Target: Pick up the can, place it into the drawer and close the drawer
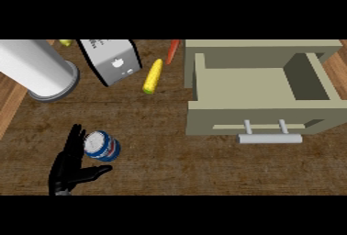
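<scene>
L hand (pixel 68 166) open, fingers straight

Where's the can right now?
In the head view the can lies on the counter at lower left, beside the left hand, left of the open drawer.

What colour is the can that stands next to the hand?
The can is blue and white with some red, seen best in the head view.

The dark brown wooden counter (pixel 203 165) shows matt, rough grain. The blue-and-white metal can (pixel 103 146) has a glossy lid. The beige open drawer (pixel 261 87) looks smooth and matt, and its grey cylindrical handle (pixel 270 138) has a metallic sheen.
</scene>
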